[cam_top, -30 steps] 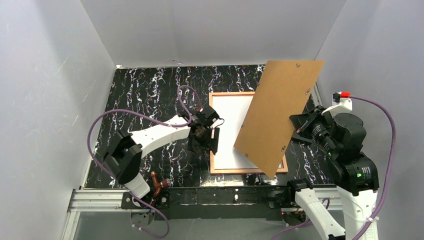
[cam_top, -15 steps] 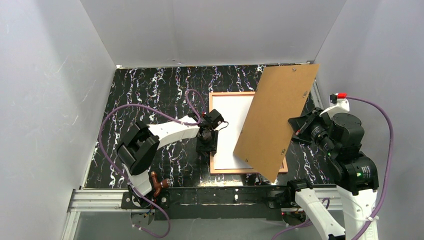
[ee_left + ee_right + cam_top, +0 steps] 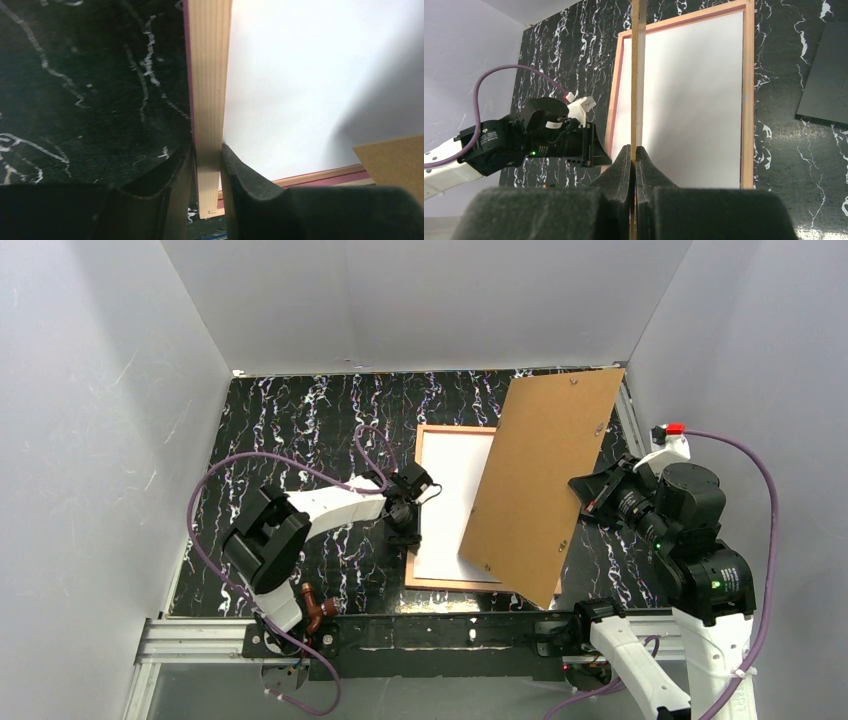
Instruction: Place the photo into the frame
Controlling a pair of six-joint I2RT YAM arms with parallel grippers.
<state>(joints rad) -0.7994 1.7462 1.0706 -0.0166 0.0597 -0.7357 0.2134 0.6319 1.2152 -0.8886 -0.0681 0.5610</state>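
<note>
The frame [image 3: 455, 428] lies back side up on the black marbled table, with the photo [image 3: 452, 502] inside it showing its white back. My left gripper [image 3: 405, 527] is shut on the frame's left rail [image 3: 209, 100], one pad on each side of the wood, by the near left corner. The photo [image 3: 310, 75] fills the view to the right of that rail. My right gripper [image 3: 583, 502] is shut on the edge of the brown backing board [image 3: 540, 480] and holds it tilted in the air over the frame's right half. Its thin edge [image 3: 638, 75] runs up from the right gripper [image 3: 634, 150].
White walls close in the table on three sides. A dark flat sheet [image 3: 824, 70] lies on the table right of the frame [image 3: 748, 100]. The left arm's purple cable [image 3: 290, 465] loops over the table's left part. An aluminium rail [image 3: 420, 632] runs along the near edge.
My left gripper closed onto the frame's left rail and the frame shifted left, slightly turned. The right gripper moved the backing board a little left and lower.
</note>
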